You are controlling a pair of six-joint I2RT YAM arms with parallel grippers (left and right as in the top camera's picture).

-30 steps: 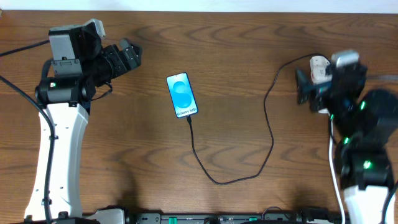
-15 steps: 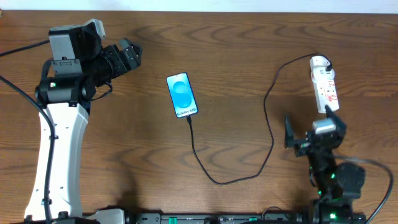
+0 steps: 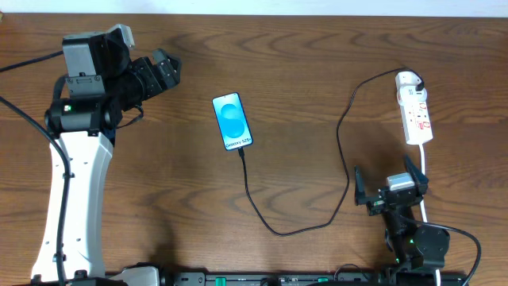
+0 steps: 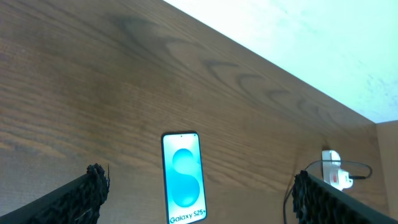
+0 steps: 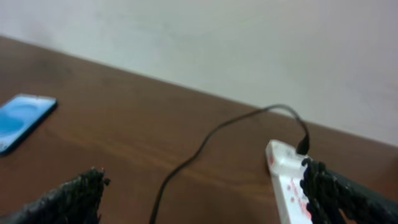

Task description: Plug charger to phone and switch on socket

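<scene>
The socket (image 3: 415, 109) lies at the far right of the table, long axis running away from the robot. It sits straight ahead of the right gripper (image 3: 387, 183), whose jaws are spread wide and empty, so I'd say the right arm is far the nearer. The left gripper (image 3: 167, 70), also spread and empty, is well apart, beyond the phone (image 3: 232, 121) in the middle. The charger (image 3: 346, 171) runs from the socket's far end to the phone's near edge, but whether its tip is seated, or any switch is on, is too small to tell.
</scene>
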